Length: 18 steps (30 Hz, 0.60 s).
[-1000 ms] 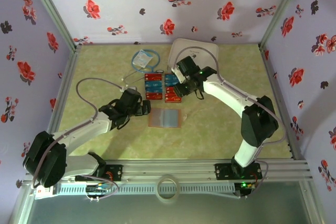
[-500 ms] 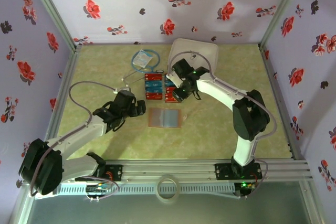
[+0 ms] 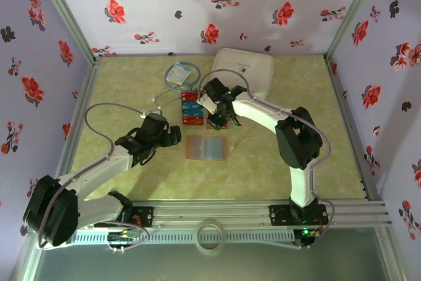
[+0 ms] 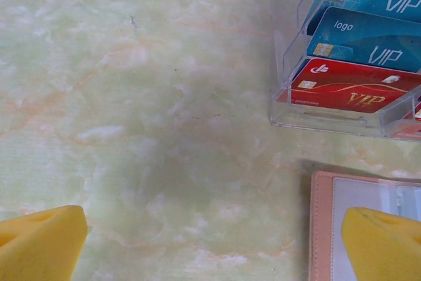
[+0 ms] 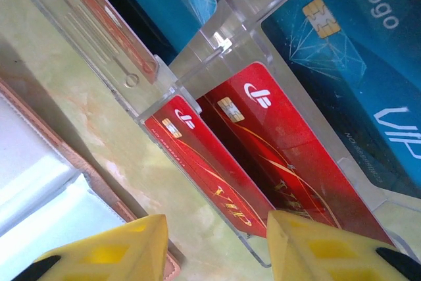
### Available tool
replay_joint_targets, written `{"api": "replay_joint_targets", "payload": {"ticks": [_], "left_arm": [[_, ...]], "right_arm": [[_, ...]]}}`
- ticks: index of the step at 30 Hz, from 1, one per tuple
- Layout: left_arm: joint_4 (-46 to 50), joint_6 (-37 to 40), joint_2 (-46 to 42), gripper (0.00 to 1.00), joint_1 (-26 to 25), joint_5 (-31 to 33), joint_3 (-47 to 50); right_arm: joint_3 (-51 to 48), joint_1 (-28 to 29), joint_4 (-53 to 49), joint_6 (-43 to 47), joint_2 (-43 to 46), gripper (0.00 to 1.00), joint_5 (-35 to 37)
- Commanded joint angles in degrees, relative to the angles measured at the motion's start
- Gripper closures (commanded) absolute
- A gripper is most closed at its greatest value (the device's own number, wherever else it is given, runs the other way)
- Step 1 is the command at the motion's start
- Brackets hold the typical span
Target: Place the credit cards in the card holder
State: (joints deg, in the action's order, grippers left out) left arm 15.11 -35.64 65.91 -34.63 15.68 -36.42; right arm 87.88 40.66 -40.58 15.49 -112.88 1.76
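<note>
**Right gripper lines up on a red card while the holder lies open**

The right gripper (image 5: 214, 248) hovers low over the near end of a clear acrylic card tray (image 4: 329, 122). Its yellow fingers (image 5: 125, 251) are partly apart and grip nothing, flanking the lower edge of a red VIP card (image 5: 197, 162) that leans in the front slot. A 2nd red card sits just behind it, and blue cards (image 4: 375, 37) fill the slots farther back. Every credit card in view is in the tray, none in the card holder (image 3: 207, 148). The holder lies open and flat on the green marbled table (image 4: 164, 129), just on the near side of the tray, with its grey-blue inside facing up. The left gripper (image 4: 210, 248) waits fully spread and empty beside the holder, 1 fingertip over its tan edge.

The step in hand appears to be the pick of the front red card. The next move likely calls for pinching that thin edge squarely and drawing the card up out of its slot without dragging the light tray. The card then has only a short way to travel to the holder's pocket, which the left gripper is placed to steady.
</note>
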Motion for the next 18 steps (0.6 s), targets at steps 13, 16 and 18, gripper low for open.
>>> {"api": "replay_joint_targets", "payload": {"ticks": [13,16,18], "left_arm": [[-0.7,-1.5,-1.2,0.00,0.8,-1.0,1.7],[-0.9,-1.4,-1.2,0.00,0.8,-1.1,1.8],[-0.9,-1.5,-1.2,0.00,0.8,-1.2,1.7]], "right_arm": [[2.9,0.9,-1.9,3.0,-3.2,0.62,1.9],[3.3,1.2,-2.3,3.3,-3.3,0.62,2.8],[3.7,1.3,-2.3,3.5,-2.9,0.62,3.3]]}}
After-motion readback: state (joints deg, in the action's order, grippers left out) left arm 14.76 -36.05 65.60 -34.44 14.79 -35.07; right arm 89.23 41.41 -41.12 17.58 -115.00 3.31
